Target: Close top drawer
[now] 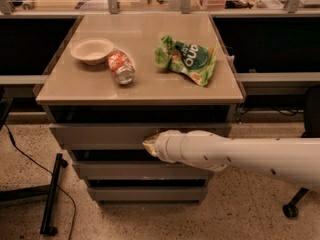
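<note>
The top drawer (pixel 100 134) is a wide grey metal drawer with a flat front, just under the tabletop (pixel 75 86). It stands out only slightly, with a dark gap above it. My white arm reaches in from the right, and the gripper (pixel 150 145) at its tip presses against the drawer front near its centre. The fingers are visible at the arm's end.
On the tabletop lie a white bowl (pixel 92 50), a tipped red can (pixel 121 67) and a green chip bag (pixel 186 59). Two narrower grey drawer fronts (pixel 115 170) sit below. A black stand base (pixel 52 194) is at the left, a chair wheel (pixel 290 210) at the right.
</note>
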Controlling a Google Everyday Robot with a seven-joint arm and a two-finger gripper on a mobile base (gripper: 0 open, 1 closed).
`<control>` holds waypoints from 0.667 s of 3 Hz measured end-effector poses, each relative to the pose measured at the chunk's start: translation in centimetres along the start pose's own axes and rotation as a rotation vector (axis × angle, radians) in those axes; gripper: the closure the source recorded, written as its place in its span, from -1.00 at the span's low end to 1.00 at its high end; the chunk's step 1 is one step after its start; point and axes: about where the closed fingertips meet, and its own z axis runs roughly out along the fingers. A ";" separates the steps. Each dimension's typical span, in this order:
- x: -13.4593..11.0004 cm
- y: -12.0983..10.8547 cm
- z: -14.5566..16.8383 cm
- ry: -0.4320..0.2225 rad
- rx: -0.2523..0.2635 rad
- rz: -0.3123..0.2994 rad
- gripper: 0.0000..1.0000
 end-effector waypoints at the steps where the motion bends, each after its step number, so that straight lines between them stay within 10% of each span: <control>1: 1.0 0.5 -0.8 0.003 -0.037 0.021 1.00; 2: 0.9 1.2 -4.3 -0.024 -0.124 0.036 0.64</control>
